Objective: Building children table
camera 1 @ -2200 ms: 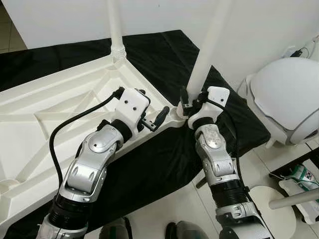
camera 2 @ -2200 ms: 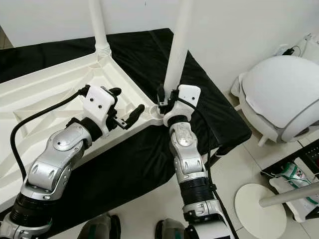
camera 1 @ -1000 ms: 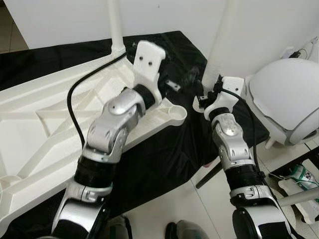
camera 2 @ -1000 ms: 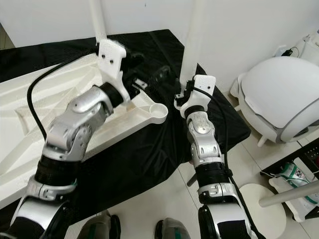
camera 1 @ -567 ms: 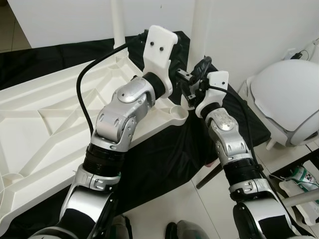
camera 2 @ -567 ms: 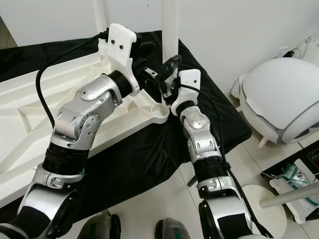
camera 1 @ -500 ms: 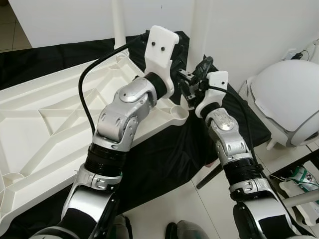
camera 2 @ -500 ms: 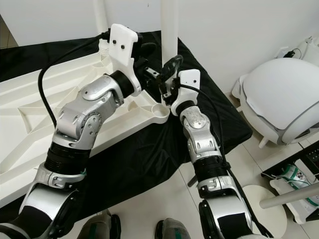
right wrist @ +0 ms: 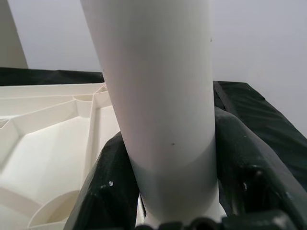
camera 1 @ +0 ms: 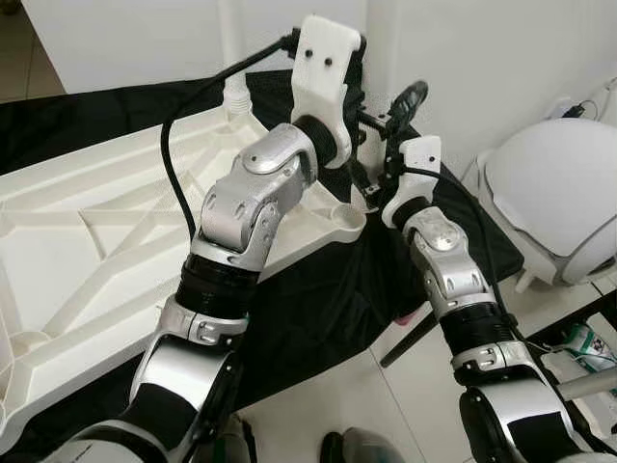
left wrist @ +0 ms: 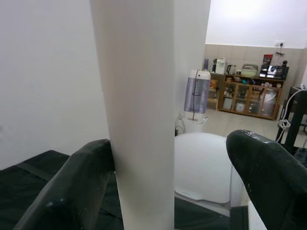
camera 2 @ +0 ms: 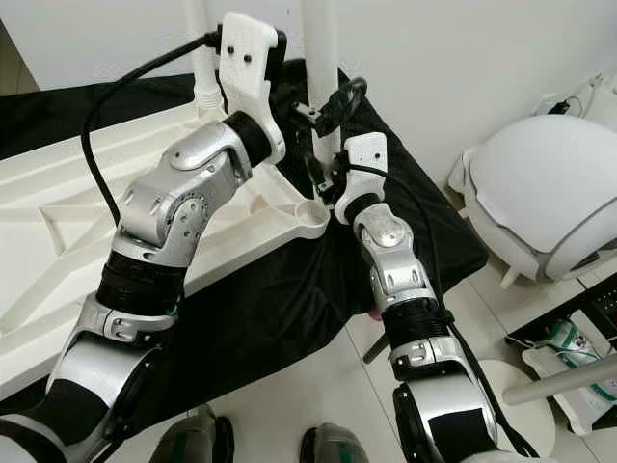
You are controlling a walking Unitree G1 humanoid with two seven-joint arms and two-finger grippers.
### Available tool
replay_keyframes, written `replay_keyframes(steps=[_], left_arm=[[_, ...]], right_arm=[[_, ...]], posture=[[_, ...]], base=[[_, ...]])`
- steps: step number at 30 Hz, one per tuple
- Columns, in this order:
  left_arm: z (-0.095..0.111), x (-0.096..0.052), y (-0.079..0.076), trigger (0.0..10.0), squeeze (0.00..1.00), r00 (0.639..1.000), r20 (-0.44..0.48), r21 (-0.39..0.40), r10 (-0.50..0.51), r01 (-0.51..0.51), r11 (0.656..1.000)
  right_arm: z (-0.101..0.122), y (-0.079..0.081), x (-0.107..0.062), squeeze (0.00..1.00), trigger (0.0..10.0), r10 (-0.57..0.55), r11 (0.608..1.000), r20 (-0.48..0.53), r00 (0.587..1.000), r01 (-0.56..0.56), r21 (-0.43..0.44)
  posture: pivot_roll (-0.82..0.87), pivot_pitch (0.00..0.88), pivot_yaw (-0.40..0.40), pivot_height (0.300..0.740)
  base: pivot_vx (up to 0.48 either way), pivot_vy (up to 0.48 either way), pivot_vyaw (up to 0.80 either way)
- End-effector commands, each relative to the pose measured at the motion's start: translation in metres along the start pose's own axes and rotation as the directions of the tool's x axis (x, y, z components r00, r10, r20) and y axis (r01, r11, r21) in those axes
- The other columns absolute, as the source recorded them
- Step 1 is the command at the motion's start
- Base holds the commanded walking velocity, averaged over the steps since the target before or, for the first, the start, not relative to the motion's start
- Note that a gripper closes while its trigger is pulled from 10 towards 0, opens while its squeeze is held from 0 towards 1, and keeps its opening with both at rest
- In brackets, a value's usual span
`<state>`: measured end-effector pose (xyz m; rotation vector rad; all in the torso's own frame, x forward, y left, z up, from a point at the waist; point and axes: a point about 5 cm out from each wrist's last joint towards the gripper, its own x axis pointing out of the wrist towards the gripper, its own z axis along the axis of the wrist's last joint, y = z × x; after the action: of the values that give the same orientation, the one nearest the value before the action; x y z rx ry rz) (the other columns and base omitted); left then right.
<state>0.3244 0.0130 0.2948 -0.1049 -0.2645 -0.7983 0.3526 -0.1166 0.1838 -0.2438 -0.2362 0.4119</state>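
Right tool (right wrist: pixel 165 191): pinching the base of the white plastic tube leg (camera 2: pixel 323 58), above the corner socket.
Left tool (left wrist: pixel 163 187): higher, spread around that leg.
Tabletop: upturned white ribbed plastic tabletop (camera 1: pixel 87 231) on the black-draped desk (camera 1: pixel 318 289).

black cloth (camera 1: pixel 318 289), white domed appliance (camera 1: pixel 554 193), white wall (camera 1: pixel 482 58), tiled floor (camera 1: pixel 328 405)

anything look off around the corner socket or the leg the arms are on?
The corner socket of the upturned tabletop stands unfilled: the leg is not seated in it. The right tool is clamped low on the leg, and the left tool straddles it higher up, one finger touching. No visible damage.
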Motion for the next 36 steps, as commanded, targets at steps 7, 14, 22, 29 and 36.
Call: replay_keyframes(steps=[7,14,22,29,36], left_arm=[[0.011,0.009,0.004,10.0,0.0,0.999,0.025,0.043,0.022,-0.023,0.999],[0.02,0.011,0.007,5.6,0.0,0.998,0.058,0.025,0.02,-0.022,0.999],[0.026,0.011,0.005,0.0,0.0,0.996,0.094,-0.005,-0.008,0.009,1.0],[0.028,0.012,0.001,0.0,0.0,0.993,0.106,-0.007,-0.054,0.055,0.998],[0.031,0.012,0.001,0.0,0.0,0.992,0.116,0.017,-0.046,0.044,0.999]], right_arm=[[-0.002,0.003,0.002,0.0,10.0,0.049,0.998,0.0,0.999,-0.049,-0.03],[-0.003,0.002,0.001,0.0,10.0,0.056,0.998,-0.004,0.998,-0.056,-0.033],[-0.004,0.001,0.001,0.0,10.0,0.053,0.998,-0.006,0.999,-0.053,-0.034],[-0.004,-0.001,0.003,0.0,10.0,0.048,0.998,0.001,0.999,-0.048,-0.041],[-0.003,-0.004,0.003,0.0,10.0,0.029,0.998,0.008,1.0,-0.029,-0.048]], posture=[[-0.04,0.0,-0.017,0.74],[-0.04,0.0,-0.013,0.74],[-0.03,0.0,-0.009,0.74],[-0.03,0.0,-0.008,0.74],[-0.02,0.0,-0.009,0.74]], base=[[0.0,0.0,0.0],[0.0,0.0,0.0],[0.0,0.0,0.0],[0.0,0.0,0.0],[0.0,0.0,0.0]])
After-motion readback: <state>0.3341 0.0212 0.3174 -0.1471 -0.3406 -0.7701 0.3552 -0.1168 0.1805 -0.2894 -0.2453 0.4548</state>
